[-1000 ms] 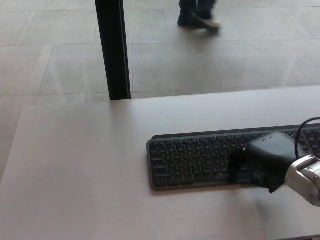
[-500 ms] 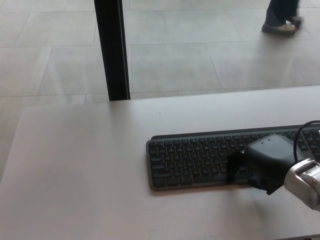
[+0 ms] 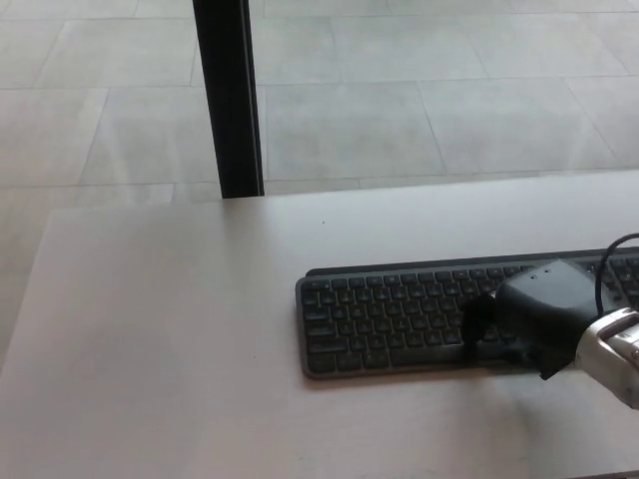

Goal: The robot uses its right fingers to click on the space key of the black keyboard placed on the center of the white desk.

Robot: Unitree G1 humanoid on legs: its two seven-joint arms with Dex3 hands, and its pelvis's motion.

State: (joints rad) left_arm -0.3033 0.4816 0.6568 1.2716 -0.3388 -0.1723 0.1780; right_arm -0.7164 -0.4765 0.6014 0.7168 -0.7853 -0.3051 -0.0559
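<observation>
A black keyboard [image 3: 399, 317] lies flat on the white desk [image 3: 180, 329], right of the middle, its right end running out of the picture. My right hand [image 3: 529, 317] comes in from the lower right and rests over the keyboard's bottom key rows, covering the keys beneath it. One black finger [image 3: 476, 321] points down onto the bottom row, but whether the hand is open or shut is hidden by its back. My left hand does not show.
A black vertical post [image 3: 230, 100] stands behind the desk's far edge at the left of centre. Beyond it lies a grey tiled floor [image 3: 419, 90]. The desk's left edge runs diagonally at the picture's left.
A person's feet crossed the floor from centre to right and have left the picture. My right hand has stayed over the keyboard's bottom rows, shifting only slightly.
</observation>
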